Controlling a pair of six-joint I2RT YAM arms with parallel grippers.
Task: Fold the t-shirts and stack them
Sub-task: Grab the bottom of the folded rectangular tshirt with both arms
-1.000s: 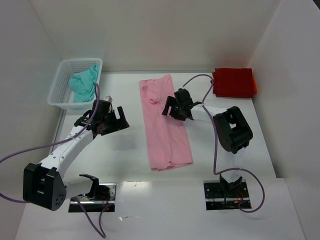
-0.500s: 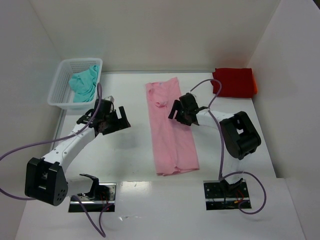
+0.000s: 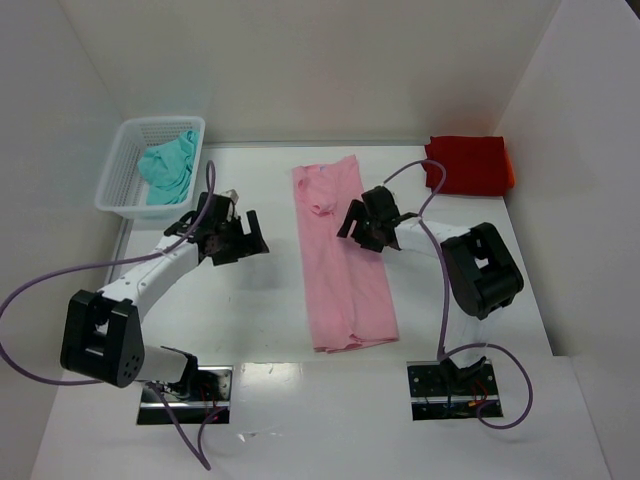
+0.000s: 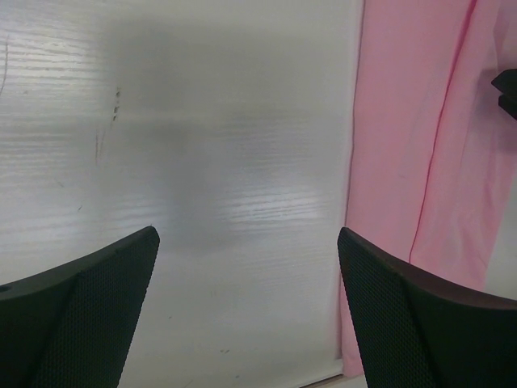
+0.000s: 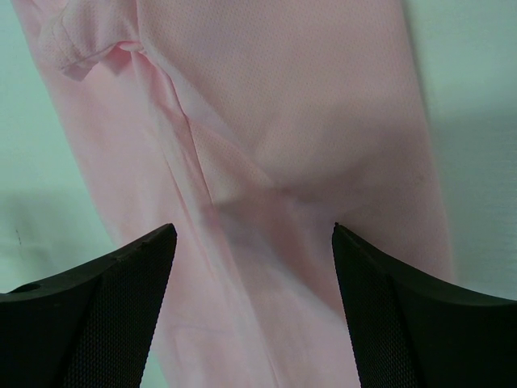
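Centre frame, pink t-shirt (image 3: 340,255) got dragged toward frame right and now lies still as a long folded strip on the worktop (image 3: 260,320); right hand (image 3: 360,232) wide, empty over its frame-right edge, left hand (image 3: 245,243) wide, creeping in from frame left, so cross-fold looks next.

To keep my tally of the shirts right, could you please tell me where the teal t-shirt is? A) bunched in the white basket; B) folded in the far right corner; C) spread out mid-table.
A: the teal t-shirt lies crumpled inside the white basket at the far left; the red t-shirt sits folded in the corner, the pink t-shirt mid-table.
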